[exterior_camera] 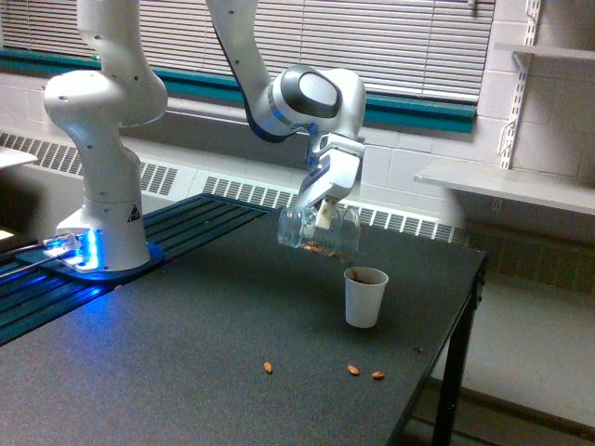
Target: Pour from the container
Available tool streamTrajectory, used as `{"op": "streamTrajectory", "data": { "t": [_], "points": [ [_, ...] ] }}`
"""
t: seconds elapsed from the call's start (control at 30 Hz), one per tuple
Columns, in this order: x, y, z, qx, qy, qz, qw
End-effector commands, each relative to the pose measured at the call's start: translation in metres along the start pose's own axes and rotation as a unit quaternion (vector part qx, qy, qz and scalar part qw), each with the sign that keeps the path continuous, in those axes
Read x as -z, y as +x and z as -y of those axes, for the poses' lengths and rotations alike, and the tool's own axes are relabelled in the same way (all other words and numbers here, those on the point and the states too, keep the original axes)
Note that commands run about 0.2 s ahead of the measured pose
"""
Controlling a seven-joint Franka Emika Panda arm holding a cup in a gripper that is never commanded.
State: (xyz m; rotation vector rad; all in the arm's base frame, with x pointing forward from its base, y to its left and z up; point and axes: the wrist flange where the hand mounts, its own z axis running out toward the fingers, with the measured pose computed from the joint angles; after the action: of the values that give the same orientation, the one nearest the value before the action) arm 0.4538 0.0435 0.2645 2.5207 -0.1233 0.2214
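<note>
My gripper [323,216] is shut on the container [319,230], a clear plastic cup lying nearly on its side in the air, mouth toward the exterior view's right. A few brown nuts rest along its lower wall. Just below and to the right of its mouth stands a white paper cup [364,296] on the black table [167,353], with brown nuts showing at its brim. No nuts are falling between the two cups.
Three loose nuts [353,370] lie on the table in front of the paper cup. The arm's white base [100,223] stands at the exterior view's left. The table's right edge [465,307] is close to the paper cup. A shelf [507,186] hangs on the wall beyond.
</note>
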Motion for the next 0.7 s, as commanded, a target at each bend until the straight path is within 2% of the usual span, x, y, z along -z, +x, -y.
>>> {"op": "streamTrajectory", "data": {
  "t": [0.03,0.7],
  "points": [
    [-0.0001,-0.0002,0.0033,0.012,0.003,0.017,0.9998],
    [0.0035,0.006,0.008,0.017,0.004,0.014,0.9998]
  ]
}}
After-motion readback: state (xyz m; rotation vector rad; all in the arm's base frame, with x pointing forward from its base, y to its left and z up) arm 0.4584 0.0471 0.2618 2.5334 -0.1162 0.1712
